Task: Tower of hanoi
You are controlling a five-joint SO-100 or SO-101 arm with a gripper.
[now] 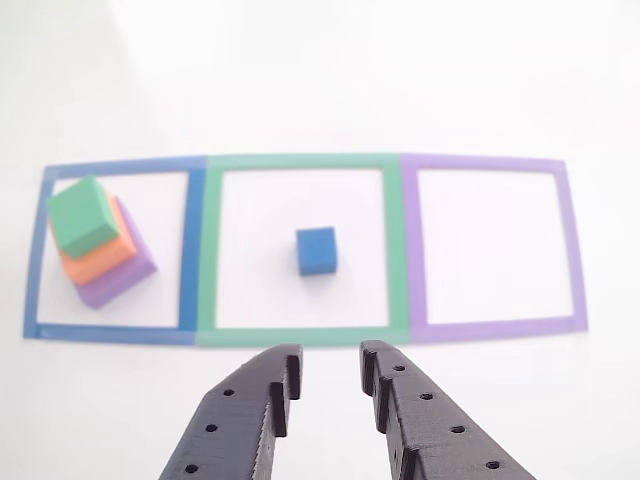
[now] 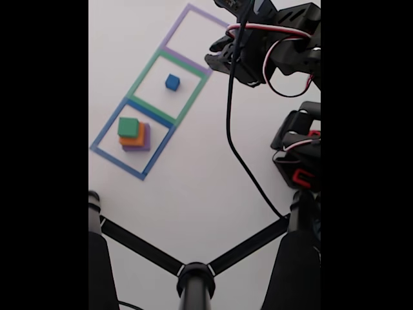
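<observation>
fingers (image 1: pixel 331 375) parted, grasping nothing | blue cube (image 1: pixel 316 250) alone in green tape square (image 1: pixel 302 163) | green block (image 1: pixel 82 215) atop orange, purple in blue square | risk: off-centre descent could nudge stack askew

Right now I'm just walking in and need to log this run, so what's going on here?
A small arm is partway through a Tower of Hanoi. The blue cube sits alone in the green square. The green block is stacked on the orange block, which sits on the purple block, inside the blue square. The purple square holds nothing. The claw is open and holds nothing, on the near side of the green square.
</observation>
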